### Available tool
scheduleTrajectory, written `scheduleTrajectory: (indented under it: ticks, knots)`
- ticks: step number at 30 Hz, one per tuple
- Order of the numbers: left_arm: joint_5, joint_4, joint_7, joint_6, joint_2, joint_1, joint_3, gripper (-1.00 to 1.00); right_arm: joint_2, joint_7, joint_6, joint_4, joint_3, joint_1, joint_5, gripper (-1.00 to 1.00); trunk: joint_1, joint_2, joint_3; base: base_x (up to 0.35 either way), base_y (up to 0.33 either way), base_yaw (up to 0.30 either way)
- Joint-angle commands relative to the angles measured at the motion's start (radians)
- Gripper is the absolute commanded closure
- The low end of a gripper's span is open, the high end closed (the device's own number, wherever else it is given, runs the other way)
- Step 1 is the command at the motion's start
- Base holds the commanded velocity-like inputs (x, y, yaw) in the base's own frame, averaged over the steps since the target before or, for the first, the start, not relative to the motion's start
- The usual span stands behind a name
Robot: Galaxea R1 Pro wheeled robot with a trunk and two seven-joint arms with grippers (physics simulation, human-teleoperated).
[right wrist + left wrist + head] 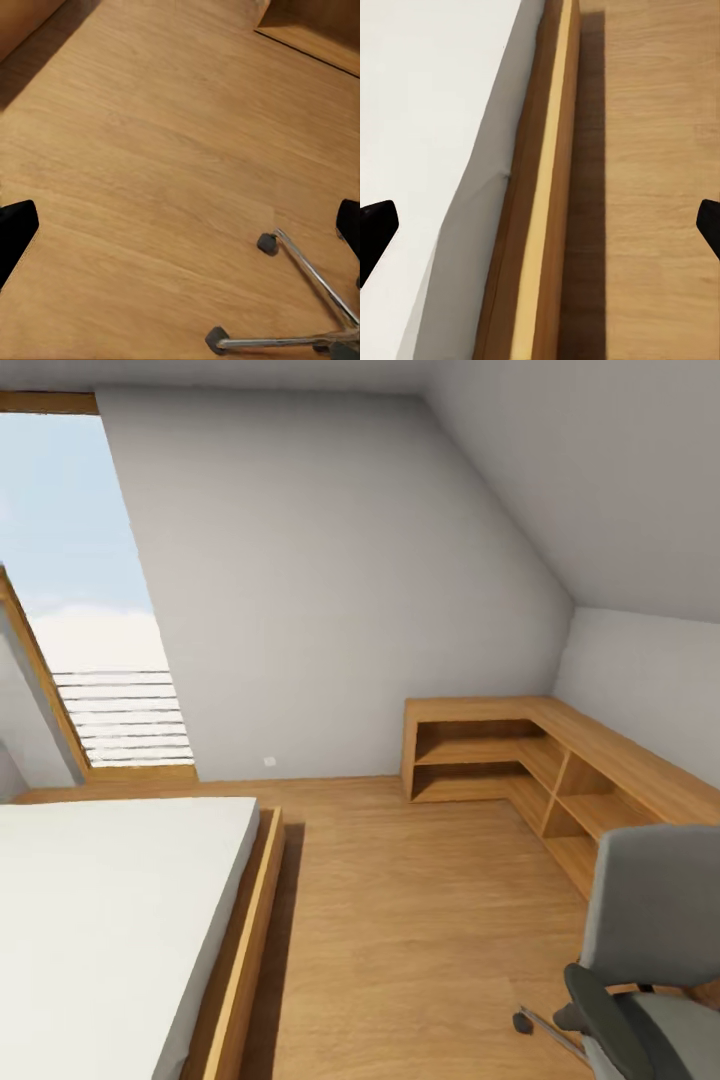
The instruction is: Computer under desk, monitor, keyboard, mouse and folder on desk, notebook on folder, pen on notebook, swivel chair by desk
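Note:
The swivel chair (pixel 650 950) stands at the lower right of the head view, with its grey back, a black armrest and a chrome leg showing. Its chrome base and castors (pixel 300 300) appear on the wood floor in the right wrist view. My left gripper (pixel 540 225) is open, its black fingertips (pixel 375 229) wide apart above the bed's edge. Over the floor beside the chair base my right gripper (pixel 180 225) is open too, with nothing between the fingers. The desk, computer, monitor, keyboard, mouse, folder, notebook and pen are out of view.
A bed with a white mattress (pixel 100 920) and a light-wood frame (pixel 245 950) fills the lower left. A low light-wood corner cabinet with shelves (pixel 520 760) runs along the right wall. A tall window (pixel 80 610) is at the left. Wood floor (pixel 400 920) lies between bed and chair.

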Motion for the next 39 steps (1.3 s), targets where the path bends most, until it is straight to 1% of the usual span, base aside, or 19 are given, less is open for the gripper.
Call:
scheduleTrajectory:
  ticks: [1, 10, 39]
  knots:
    - [0.004, 0.001, 0.006, -0.002, 0.0, -0.001, -0.009, -1.0, 0.0, -0.01, -0.001, 0.001, 0.003, -0.001, 0.009, -1.0, 0.001, -0.002, -0.002, 0.316, 0.0, 0.2]
    - [0.004, 0.001, 0.006, -0.002, -0.001, -0.001, -0.009, -1.0, -0.007, -0.01, -0.001, -0.001, 0.0, -0.001, 0.01, -1.0, 0.001, -0.002, -0.002, 0.319, 0.0, 0.07]
    - [0.004, 0.001, 0.006, -0.002, -0.002, -0.001, -0.009, -1.0, -0.004, -0.009, 0.006, 0.001, 0.004, -0.001, 0.015, -1.0, 0.001, -0.002, -0.002, 0.321, 0.0, 0.002]
